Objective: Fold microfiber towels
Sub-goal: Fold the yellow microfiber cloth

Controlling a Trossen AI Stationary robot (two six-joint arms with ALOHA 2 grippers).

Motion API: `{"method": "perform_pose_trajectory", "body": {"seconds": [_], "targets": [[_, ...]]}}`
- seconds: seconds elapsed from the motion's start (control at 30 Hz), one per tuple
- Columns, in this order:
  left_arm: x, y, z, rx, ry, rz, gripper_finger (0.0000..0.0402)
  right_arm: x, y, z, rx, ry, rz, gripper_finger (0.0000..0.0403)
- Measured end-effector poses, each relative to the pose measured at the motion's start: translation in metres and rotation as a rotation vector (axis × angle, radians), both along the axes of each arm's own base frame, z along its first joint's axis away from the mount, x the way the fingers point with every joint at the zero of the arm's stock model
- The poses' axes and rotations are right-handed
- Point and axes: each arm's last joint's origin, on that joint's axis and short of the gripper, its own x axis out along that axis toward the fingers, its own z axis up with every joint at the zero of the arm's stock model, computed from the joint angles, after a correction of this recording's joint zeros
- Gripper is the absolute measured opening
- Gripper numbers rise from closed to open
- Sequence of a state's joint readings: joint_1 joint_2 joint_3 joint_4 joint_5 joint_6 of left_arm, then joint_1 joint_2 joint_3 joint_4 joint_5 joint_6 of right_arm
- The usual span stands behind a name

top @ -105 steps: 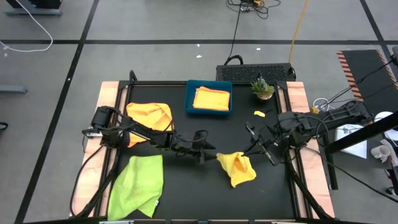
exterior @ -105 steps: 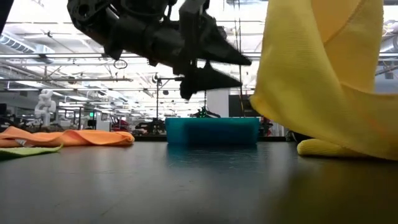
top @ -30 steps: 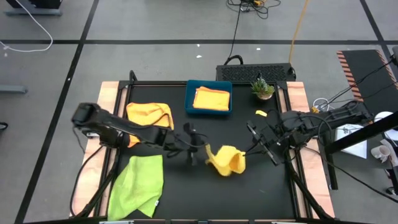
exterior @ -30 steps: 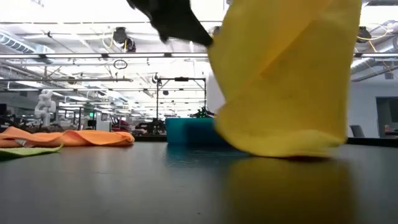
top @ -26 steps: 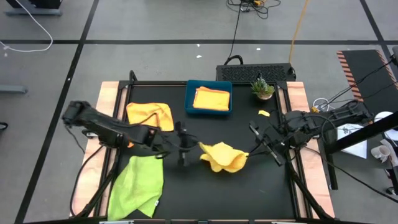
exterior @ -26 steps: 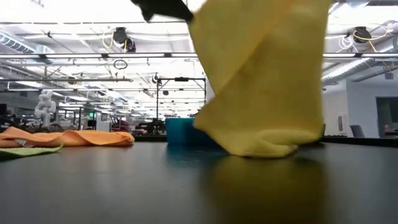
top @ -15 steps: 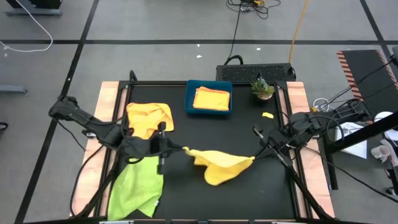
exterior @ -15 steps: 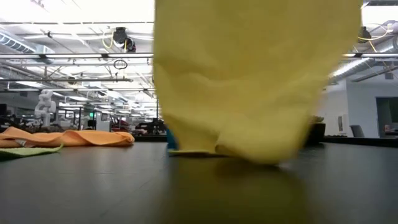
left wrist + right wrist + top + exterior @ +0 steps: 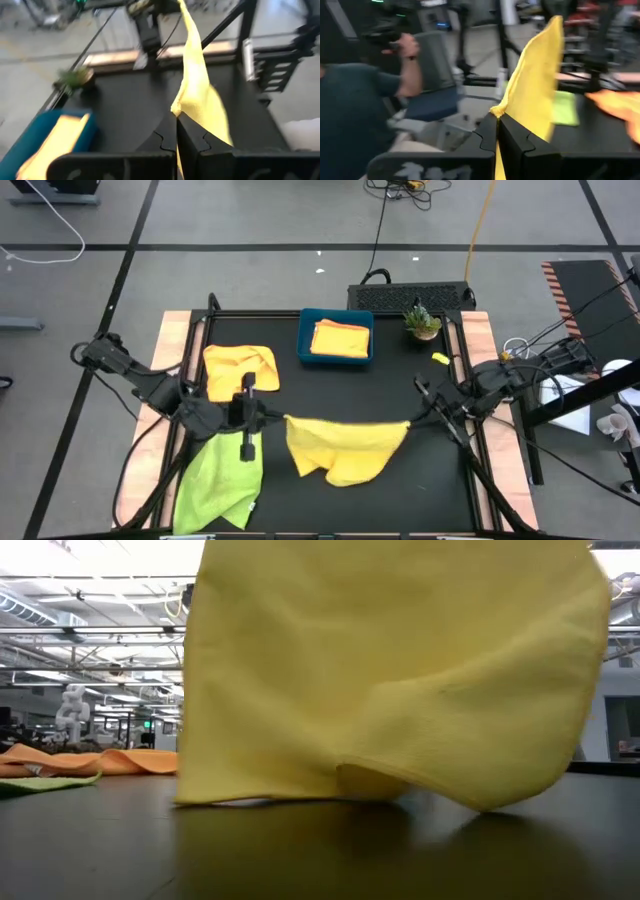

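From above, the yellow towel [image 9: 345, 447] hangs stretched between the two arms over the near middle of the worktop [image 9: 420, 480], its top edge taut and its lower part sagging in a loose fold onto the black surface. The left gripper [image 9: 272, 420] grasps the left corner and the right gripper [image 9: 413, 423] the right corner. An orange towel [image 9: 240, 368] lies at far left, a lime green towel [image 9: 220, 478] at near left, and another orange towel sits in the blue tray [image 9: 305, 340] at the far side.

At worktop level, the yellow towel [image 9: 395, 680] drapes like a curtain, its bottom hem just touching down: light, limp, no stiffness of its own.

In the left wrist view, the jaws are clenched on a pinched corner [image 9: 179, 107].

The right wrist view shows the same, jaws clamped on the opposite corner [image 9: 501, 111]. Corners look like the best hold; mid-edge grips would probably let it bunch.
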State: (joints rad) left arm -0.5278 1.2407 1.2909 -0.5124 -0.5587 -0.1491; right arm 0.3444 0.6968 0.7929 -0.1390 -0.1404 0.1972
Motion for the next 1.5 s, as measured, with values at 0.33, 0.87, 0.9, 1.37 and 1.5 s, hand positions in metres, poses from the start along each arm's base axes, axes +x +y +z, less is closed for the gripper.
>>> {"method": "perform_pose_trajectory", "body": {"seconds": [0.33, 0.87, 0.9, 1.37, 1.5], "targets": [[0.003, 0.044, -0.012, -0.037, 0.195, 0.215, 0.0000, -0.014, -0.034, -0.012, -0.107, 0.132, -0.439, 0.0000], [0.008, 0.081, -0.013, -0.080, 0.275, 0.163, 0.0001, 0.003, -0.054, -0.014, -0.148, 0.131, -0.447, 0.0000], [0.008, 0.077, -0.011, -0.094, 0.267, 0.127, 0.0001, 0.003, -0.052, -0.011, -0.101, 0.104, -0.384, 0.0000], [-0.031, 0.021, 0.055, -0.122, 0.026, -0.149, 0.0001, -0.002, -0.028, 0.032, 0.250, -0.195, 0.168, 0.0000], [-0.034, 0.028, 0.053, -0.100, 0.074, -0.084, 0.0001, 0.002, -0.030, 0.020, 0.233, -0.083, 0.083, 0.0000]]}}
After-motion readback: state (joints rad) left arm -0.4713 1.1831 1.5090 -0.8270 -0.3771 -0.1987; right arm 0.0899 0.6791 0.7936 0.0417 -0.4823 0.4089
